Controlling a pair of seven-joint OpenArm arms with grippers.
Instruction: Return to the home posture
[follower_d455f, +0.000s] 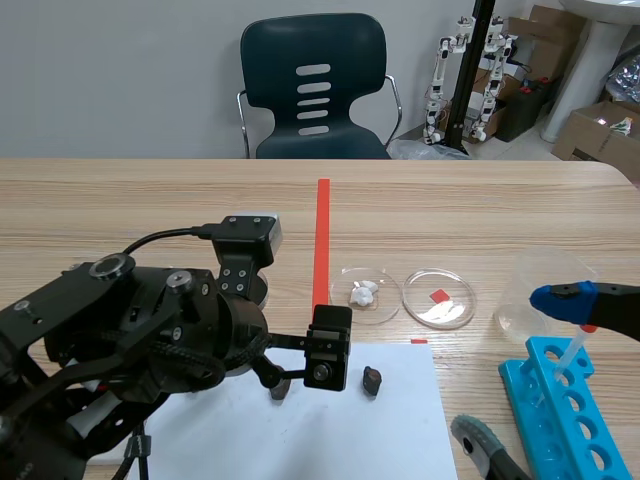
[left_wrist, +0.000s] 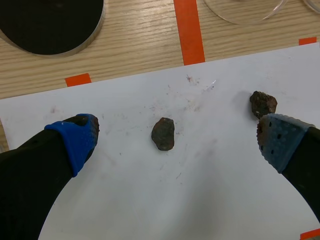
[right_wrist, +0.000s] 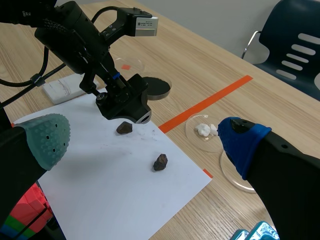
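Observation:
My left gripper (left_wrist: 177, 139) hangs open low over a white paper sheet (left_wrist: 150, 200). A small dark rock (left_wrist: 163, 133) lies on the sheet between its fingers, untouched. A second dark rock (left_wrist: 262, 103) lies just ahead of the grey-blue pad (left_wrist: 280, 142). In the scene view the left arm (follower_d455f: 150, 330) fills the near left, and the second rock (follower_d455f: 372, 380) shows beside its gripper. My right gripper (right_wrist: 145, 145) is open and holds nothing, raised at the near right (follower_d455f: 515, 368) above the table. From it I see both rocks (right_wrist: 124, 128) (right_wrist: 160, 162).
A petri dish with white bits (follower_d455f: 365, 292) and one with a red piece (follower_d455f: 438, 298) sit right of the orange tape line (follower_d455f: 322, 245). A blue tube rack (follower_d455f: 565, 415) stands near right, a black disc (left_wrist: 50, 22) ahead of the left gripper. A chair (follower_d455f: 315, 85) stands behind the table.

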